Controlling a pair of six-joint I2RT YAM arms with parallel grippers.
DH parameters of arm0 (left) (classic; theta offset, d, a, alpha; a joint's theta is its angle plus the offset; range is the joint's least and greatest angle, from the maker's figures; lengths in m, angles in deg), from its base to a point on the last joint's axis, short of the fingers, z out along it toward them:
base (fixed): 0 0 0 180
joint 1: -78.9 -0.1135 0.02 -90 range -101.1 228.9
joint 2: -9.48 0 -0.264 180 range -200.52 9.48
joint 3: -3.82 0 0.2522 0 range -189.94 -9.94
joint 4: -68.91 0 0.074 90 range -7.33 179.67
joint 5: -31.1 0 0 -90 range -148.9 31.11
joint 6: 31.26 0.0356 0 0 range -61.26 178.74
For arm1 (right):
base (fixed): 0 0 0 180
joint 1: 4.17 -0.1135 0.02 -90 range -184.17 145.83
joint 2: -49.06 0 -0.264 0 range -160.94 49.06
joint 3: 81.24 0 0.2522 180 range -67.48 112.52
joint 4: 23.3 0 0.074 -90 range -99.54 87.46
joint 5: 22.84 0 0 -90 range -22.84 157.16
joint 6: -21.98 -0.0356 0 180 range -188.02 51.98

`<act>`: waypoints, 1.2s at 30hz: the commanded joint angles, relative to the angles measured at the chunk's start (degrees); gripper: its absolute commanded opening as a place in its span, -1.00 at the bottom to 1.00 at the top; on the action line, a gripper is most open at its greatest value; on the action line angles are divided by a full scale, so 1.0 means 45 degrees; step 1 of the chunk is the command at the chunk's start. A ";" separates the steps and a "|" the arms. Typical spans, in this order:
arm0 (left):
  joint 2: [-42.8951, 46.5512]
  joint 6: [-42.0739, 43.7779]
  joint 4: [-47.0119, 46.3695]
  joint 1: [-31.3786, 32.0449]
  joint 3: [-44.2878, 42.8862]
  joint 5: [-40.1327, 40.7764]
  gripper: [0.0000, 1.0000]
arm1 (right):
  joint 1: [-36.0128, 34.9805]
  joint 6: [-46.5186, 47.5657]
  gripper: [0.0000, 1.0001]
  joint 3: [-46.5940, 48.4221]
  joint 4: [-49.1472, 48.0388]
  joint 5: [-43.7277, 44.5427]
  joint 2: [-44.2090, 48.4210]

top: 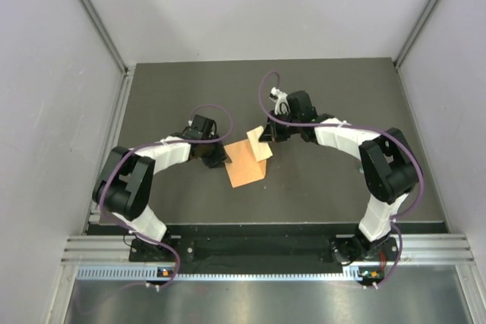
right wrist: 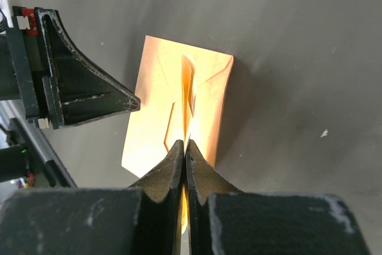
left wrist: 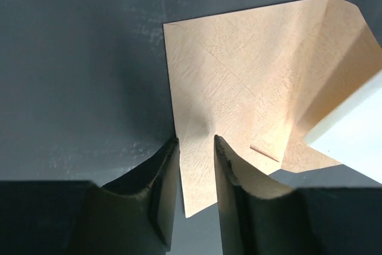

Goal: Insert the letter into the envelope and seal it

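Look, left gripper (left wrist: 196,141) a quarter open astride the envelope (left wrist: 239,70) corner; right gripper (right wrist: 184,143) pinched tight on the letter (left wrist: 352,129).

This looks like a robot test booth in a lab. A dark grey table (top: 190,210) is boxed in by plain pale walls (top: 45,111) on the left, right and far sides, with bare metal strips (top: 91,13) running down the far corners. Along the near edge lies a ribbed aluminium rail (top: 258,246). One white-and-black robot arm (top: 140,176) is bolted there on the left and another arm (top: 380,168) on the right. Purple cables (top: 209,109) loop off them, and nearer still sits a shiny steel sheet (top: 258,301).
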 commanded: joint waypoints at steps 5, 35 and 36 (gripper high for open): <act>-0.0639 -0.0096 -0.0254 -0.0034 -0.0094 -0.0366 -0.50 | -0.0140 0.0598 -1.00 -0.0370 -0.1146 0.0101 -0.0581; -0.0718 -0.2537 0.1543 0.1528 0.0316 0.2935 -0.97 | -0.0199 -0.2097 -1.00 -0.4314 -0.3372 0.1719 0.0667; -0.0679 -0.2596 0.1504 0.1548 0.0375 0.2915 -0.96 | -0.0199 -0.2175 -1.00 -0.4432 -0.3450 0.1780 0.0881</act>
